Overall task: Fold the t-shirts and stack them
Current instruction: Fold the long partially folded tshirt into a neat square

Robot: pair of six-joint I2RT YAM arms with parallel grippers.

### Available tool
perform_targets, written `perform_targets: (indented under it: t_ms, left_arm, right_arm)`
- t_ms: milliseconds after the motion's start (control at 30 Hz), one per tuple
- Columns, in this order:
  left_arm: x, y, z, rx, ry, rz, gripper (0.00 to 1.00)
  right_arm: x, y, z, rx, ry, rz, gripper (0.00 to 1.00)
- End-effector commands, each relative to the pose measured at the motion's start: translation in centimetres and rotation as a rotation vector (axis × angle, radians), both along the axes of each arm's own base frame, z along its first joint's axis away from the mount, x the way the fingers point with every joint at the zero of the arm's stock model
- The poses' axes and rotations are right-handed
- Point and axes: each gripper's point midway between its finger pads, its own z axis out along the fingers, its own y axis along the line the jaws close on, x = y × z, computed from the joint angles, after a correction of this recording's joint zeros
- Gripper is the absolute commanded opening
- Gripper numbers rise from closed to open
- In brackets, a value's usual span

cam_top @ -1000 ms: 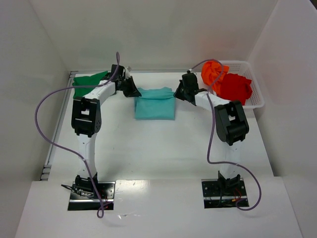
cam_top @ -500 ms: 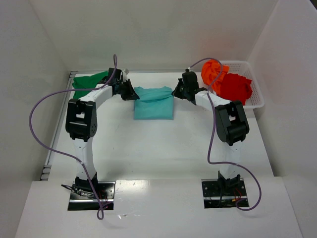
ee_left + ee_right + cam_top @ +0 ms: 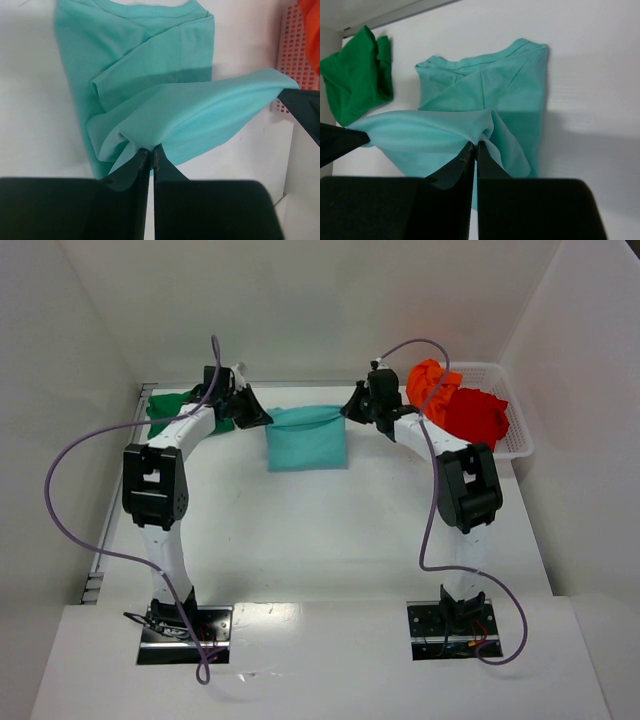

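The light teal t-shirt [image 3: 307,440] lies at the bench's [image 3: 300,530] 12 o'clock, its near edge lifted taut along 9-to-3. The left gripper [image 3: 266,419] at 9 and the right gripper [image 3: 347,411] at 3 each pinch one corner, equally near.

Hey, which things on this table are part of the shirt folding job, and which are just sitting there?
Part of the job: light teal t-shirt, pinched by the left gripper and right gripper; dark green t-shirt; orange t-shirt; red t-shirt.
Just sitting there: white mesh basket, holding the orange and red shirts.
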Motion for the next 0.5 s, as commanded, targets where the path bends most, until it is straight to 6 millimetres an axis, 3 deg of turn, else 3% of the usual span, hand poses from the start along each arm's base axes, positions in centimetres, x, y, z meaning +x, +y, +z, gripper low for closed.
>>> perform_targets:
  t_ms: [0, 33, 67, 100, 133, 200, 233, 333, 367, 467]
  left_arm:
    - [2.3, 2.8, -2.0, 0.029, 0.015, 0.077, 0.09]
    - [2.6, 2.6, -2.1, 0.019, 0.015, 0.068, 0.13]
    - [3.0, 2.6, -3.0, 0.02, 0.021, 0.067, 0.34]
    - [3.2, 2.9, -3.1, 0.01, 0.022, 0.067, 0.43]
    - [3.4, 2.7, -3.3, 0.004, 0.018, 0.06, 0.53]
    - [4.0, 2.7, -3.6, 0.008, 0.004, 0.054, 0.76]
    - [4.8, 3.3, -2.6, 0.012, -0.026, 0.059, 0.78]
    - [5.3, 3.9, -1.7, 0.011, -0.048, 0.07, 0.84]
    - [5.5, 3.7, 0.3, 0.007, -0.093, 0.052, 0.84]
    - [4.9, 3.1, 3.0, -0.018, -0.152, 0.013, 0.84]
  right_arm:
    - [2.7, -0.2, 1.4, -0.022, -0.084, -0.011, 0.04]
    - [2.8, -0.1, -0.2, -0.03, -0.058, -0.01, 0.08]
    - [3.0, 0.1, -0.4, -0.026, -0.056, -0.002, 0.11]
    - [3.3, 0.2, -0.6, -0.026, -0.056, -0.002, 0.16]
    - [3.3, 0.2, -1.9, -0.033, -0.035, -0.002, 0.32]
    - [3.8, 0.3, -1.4, -0.038, -0.054, 0.004, 0.54]
    - [3.8, 0.3, -2.1, -0.042, -0.042, 0.004, 0.64]
    - [4.3, 0.4, -1.2, -0.043, -0.066, 0.008, 0.73]
    - [4.2, 0.4, 0.1, -0.036, -0.086, 0.007, 0.79]
    - [3.9, 0.3, 2.6, -0.021, -0.133, 0.006, 0.8]
